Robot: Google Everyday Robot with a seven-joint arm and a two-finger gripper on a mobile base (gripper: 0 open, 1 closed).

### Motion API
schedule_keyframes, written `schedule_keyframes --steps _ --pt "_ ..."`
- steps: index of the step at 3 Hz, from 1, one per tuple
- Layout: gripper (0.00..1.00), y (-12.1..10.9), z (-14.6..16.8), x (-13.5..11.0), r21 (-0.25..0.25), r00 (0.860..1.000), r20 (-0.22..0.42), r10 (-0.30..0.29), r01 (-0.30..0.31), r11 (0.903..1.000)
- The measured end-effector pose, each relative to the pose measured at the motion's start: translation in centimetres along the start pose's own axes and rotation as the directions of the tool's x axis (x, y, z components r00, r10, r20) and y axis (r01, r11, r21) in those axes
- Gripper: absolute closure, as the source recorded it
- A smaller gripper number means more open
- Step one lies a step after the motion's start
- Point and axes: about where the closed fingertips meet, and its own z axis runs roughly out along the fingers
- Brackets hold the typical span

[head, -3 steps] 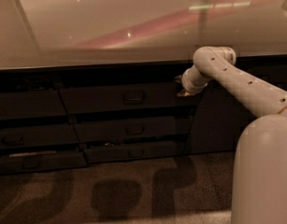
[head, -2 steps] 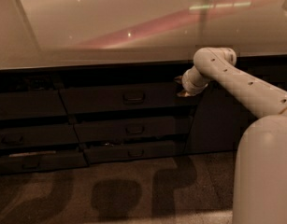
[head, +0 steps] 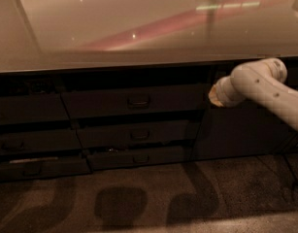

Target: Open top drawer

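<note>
A glossy beige countertop (head: 139, 28) runs across the whole upper part of the view, with pale streaks of light reflected in it. Beneath its front edge, at far left, sits a column of three dark drawer fronts (head: 27, 108), the lowest of them carrying a light strip along its top edge.

Just right of that column is the top drawer (head: 100, 105), the tallest and widest dark grey front, directly under the counter's edge. Its small loop handle (head: 138, 101) sits at its centre. Whether the front is fully shut cannot be told in the dim light. Two shallower drawer fronts lie under it, the middle drawer (head: 139, 135) and the bottom drawer (head: 139, 157), each with a similar handle.

Right of the drawers stands a tall dark cabinet door (head: 236, 132). In front of its upper part, the robot's white arm (head: 265, 84) reaches in from the right edge. The gripper (head: 214, 95) at its end hovers beside the top drawer's right end, well apart from the handle; whether it is open or closed cannot be told.

A speckled hard floor lies below.
</note>
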Motion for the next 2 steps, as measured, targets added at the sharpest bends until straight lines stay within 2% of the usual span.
schedule_keyframes --steps 1,2 --pt "1.00 7.3 0.2 -0.6 -0.058 0.999 -0.019 -0.044 0.043 0.9974" --pt "0.84 12.2 1.7 -2.6 -0.139 0.997 0.011 -0.082 0.083 0.9868"
